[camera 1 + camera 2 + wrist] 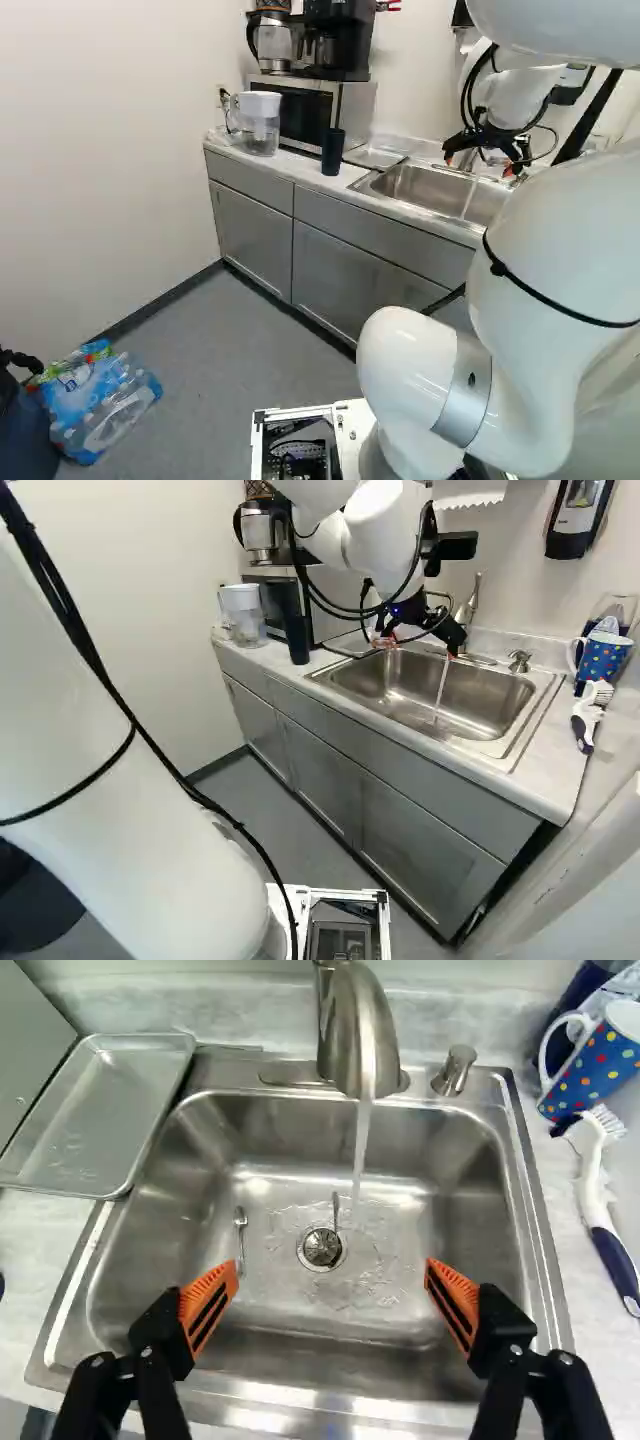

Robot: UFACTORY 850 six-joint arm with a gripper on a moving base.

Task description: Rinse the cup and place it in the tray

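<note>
Over the sink, the gripper (418, 647) hangs with fingers spread; the wrist view shows the gripper (333, 1288) open, nothing between its orange pads. A dark tall cup (332, 152) stands upright on the counter by the microwave. A blue mug with coloured dots (597, 1058) stands on the sink's other side; which cup is meant I cannot tell. The metal tray (105, 1110) lies beside the sink (400, 1315), with drops of water on it. Water runs from the faucet (352, 1025) into the basin.
Two small utensils lie in the sink, one of them a spoon (240, 1222), the other at the drain (322, 1248). A brush (595, 1195) lies near the mug. A water pitcher (259, 122), microwave (300, 110) and coffee maker (338, 40) stand at the counter's far end. A bottle pack lies on the floor.
</note>
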